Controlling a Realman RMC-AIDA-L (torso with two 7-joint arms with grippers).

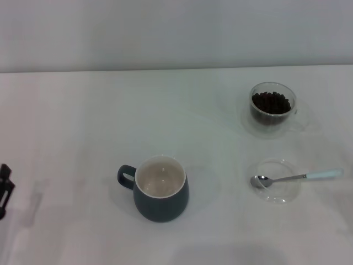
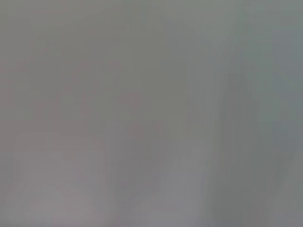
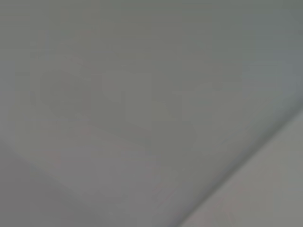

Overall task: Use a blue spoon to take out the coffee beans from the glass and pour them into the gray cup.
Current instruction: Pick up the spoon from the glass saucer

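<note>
Table is what fills your head view, white and running back to a pale wall. The biggest thing on it is the gray cup, upright near the front and a little left of the middle, its loop handle pointing to the robot's left and its cream inside bare as far as you can see. Well apart from it, far back on the right, stands the glass, upright too, with its small clear handle turned to the right. The coffee beans lie heaped inside that glass, a dark mass reaching near the rim. In front of the glass, on the right side, you have a shallow clear saucer. The blue spoon lies across that saucer, its shiny bowl resting over the saucer's left part and its pale blue handle sticking out past the right rim.

Your left gripper shows only as a dark sliver at the left edge of the head view, low down and well away from every cup; you cannot tell how its fingers stand. Your right gripper appears nowhere, and both wrist views give you only a blank gray blur.
</note>
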